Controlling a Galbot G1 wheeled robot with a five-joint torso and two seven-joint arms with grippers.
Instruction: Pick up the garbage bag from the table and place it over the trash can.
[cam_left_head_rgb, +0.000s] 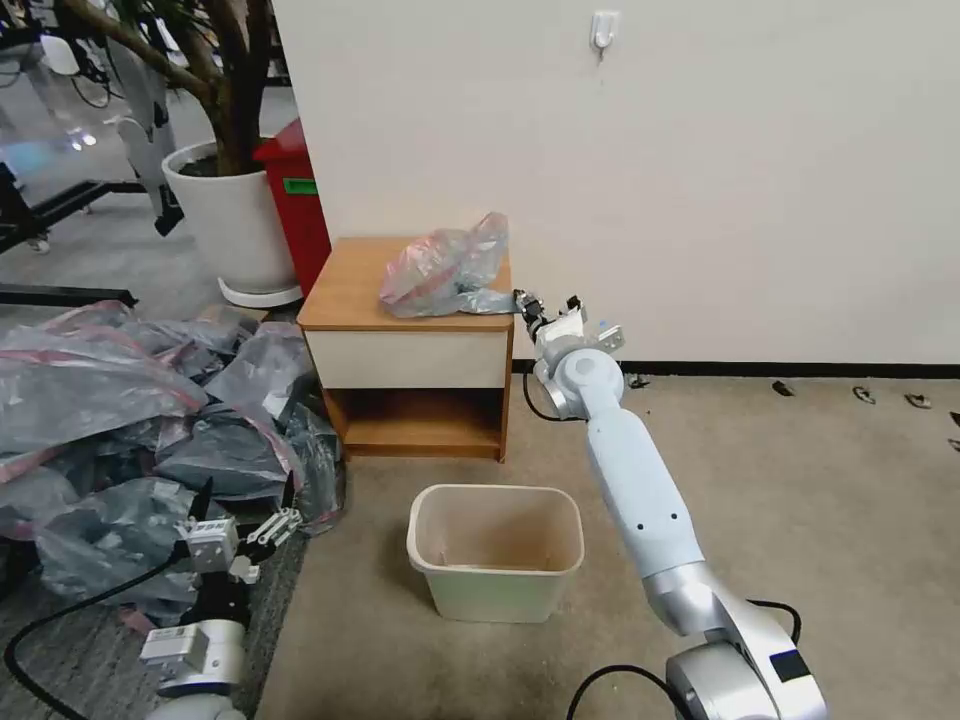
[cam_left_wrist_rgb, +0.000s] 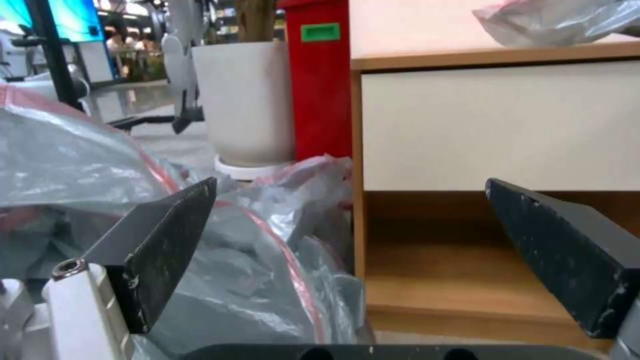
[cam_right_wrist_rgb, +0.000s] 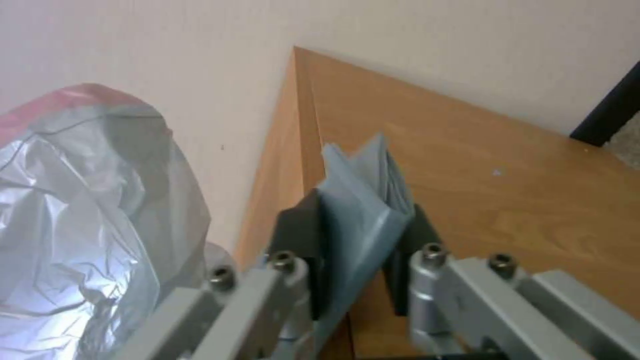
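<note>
Hanging low beside the bag heap (cam_left_head_rgb: 120, 400), the left gripper (cam_left_head_rgb: 245, 515) gapes wide, empty. The garbage bag (cam_left_head_rgb: 445, 268) sits at the table's (cam_left_head_rgb: 350, 290) right front corner – the right gripper (cam_right_wrist_rgb: 357, 260) pinches just one thin fold, which may slip or tear before reaching the trash can (cam_left_head_rgb: 495, 550).

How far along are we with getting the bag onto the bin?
Early. Done: the right pincer has pinched a corner of the garbage bag at the table's right edge. In hand: that grip; the bag's bulk lies on the tabletop. Left: lifting it and fitting it over the trash can, which has no liner. The left pincer is open, low beside the bag heap.
</note>
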